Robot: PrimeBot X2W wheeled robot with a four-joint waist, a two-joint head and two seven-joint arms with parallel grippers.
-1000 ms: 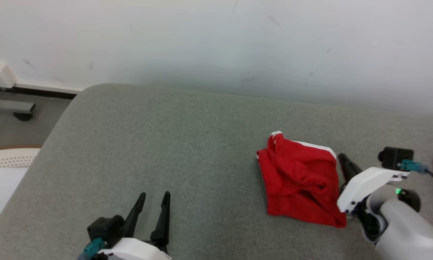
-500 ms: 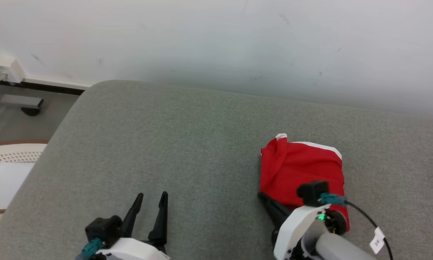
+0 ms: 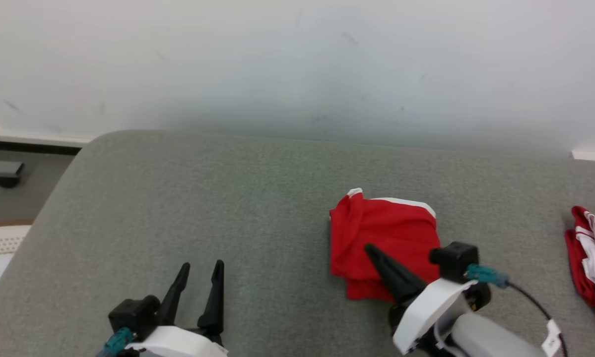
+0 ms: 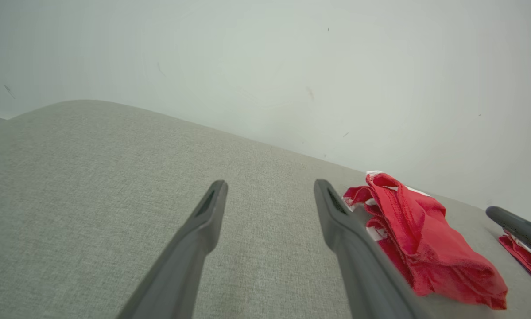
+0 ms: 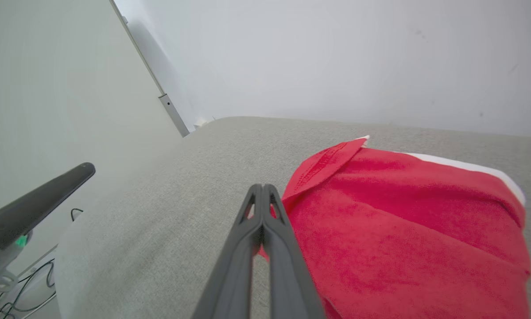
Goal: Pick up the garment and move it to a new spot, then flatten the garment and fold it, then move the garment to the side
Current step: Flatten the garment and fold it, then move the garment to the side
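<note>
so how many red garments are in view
2. One folded red garment lies by the right gripper, mid-surface; a second, red-and-white garment lies at the head view's right edge, partly cut off. More may sit out of frame.

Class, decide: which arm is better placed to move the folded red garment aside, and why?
Right. The right gripper is at the red garment, fingers shut; the left gripper sits open, well apart from it.
</note>
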